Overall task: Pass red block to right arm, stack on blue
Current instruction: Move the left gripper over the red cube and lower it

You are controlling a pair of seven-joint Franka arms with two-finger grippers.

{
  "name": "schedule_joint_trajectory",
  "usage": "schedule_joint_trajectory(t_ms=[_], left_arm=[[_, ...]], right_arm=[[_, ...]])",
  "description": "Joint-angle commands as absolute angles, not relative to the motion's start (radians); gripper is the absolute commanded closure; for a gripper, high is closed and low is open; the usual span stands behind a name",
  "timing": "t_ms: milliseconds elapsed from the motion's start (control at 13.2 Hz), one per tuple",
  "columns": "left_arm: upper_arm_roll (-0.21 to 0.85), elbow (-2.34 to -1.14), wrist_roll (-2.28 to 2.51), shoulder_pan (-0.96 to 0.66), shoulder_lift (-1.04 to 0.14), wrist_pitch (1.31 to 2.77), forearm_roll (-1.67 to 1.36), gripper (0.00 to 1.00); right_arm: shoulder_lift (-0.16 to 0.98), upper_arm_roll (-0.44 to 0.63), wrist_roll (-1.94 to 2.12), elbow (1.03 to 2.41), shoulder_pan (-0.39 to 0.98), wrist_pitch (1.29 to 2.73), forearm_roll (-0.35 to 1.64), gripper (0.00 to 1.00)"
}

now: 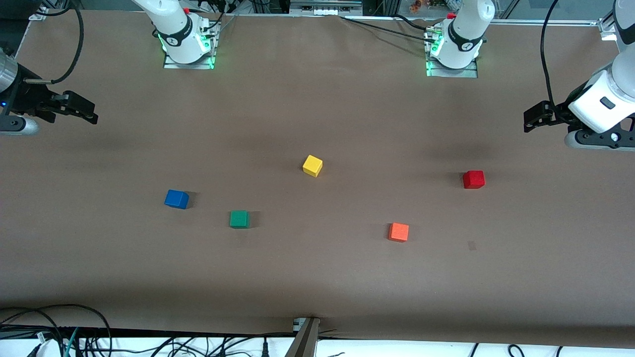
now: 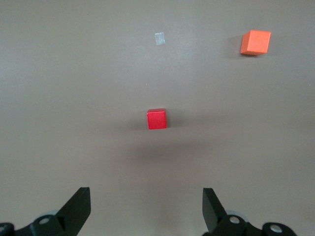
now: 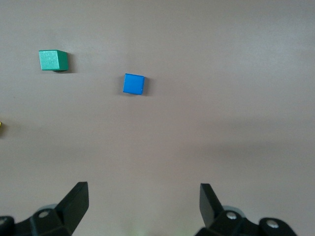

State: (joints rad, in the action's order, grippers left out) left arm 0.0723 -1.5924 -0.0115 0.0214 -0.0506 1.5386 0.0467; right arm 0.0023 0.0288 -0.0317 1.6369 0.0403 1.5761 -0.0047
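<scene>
The red block [image 1: 474, 179] lies on the brown table toward the left arm's end; in the left wrist view [image 2: 156, 119] it sits ahead of the open fingers. My left gripper [image 1: 532, 119] [image 2: 146, 196] hangs open and empty in the air at that end of the table, apart from the red block. The blue cube [image 1: 176, 199] lies toward the right arm's end and also shows in the right wrist view [image 3: 133, 83]. My right gripper [image 1: 88, 111] [image 3: 143, 194] hangs open and empty in the air at its end of the table, apart from the blue cube.
A yellow cube [image 1: 312, 165] lies mid-table. A green cube [image 1: 239, 219] [image 3: 53, 60] lies beside the blue one, nearer the front camera. An orange cube [image 1: 399, 232] [image 2: 255, 42] lies nearer the camera than the red block. A small pale patch [image 1: 472, 245] [image 2: 159, 38] marks the table.
</scene>
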Motion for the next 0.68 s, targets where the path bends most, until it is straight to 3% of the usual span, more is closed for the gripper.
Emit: schedule_joint_trajectory(t_ms=[0, 605], left_arm=[[0.072, -1.551, -0.041, 0.023, -0.064, 1.526, 0.071, 0.00], [0.071, -1.545, -0.025, 0.023, -0.104, 1.513, 0.066, 0.00]], right_arm=[[0.000, 0.025, -0.043, 1.626, 0.040, 1.560, -0.006, 0.00], [-0.002, 0.025, -0.044, 1.626, 0.040, 1.560, -0.006, 0.00]])
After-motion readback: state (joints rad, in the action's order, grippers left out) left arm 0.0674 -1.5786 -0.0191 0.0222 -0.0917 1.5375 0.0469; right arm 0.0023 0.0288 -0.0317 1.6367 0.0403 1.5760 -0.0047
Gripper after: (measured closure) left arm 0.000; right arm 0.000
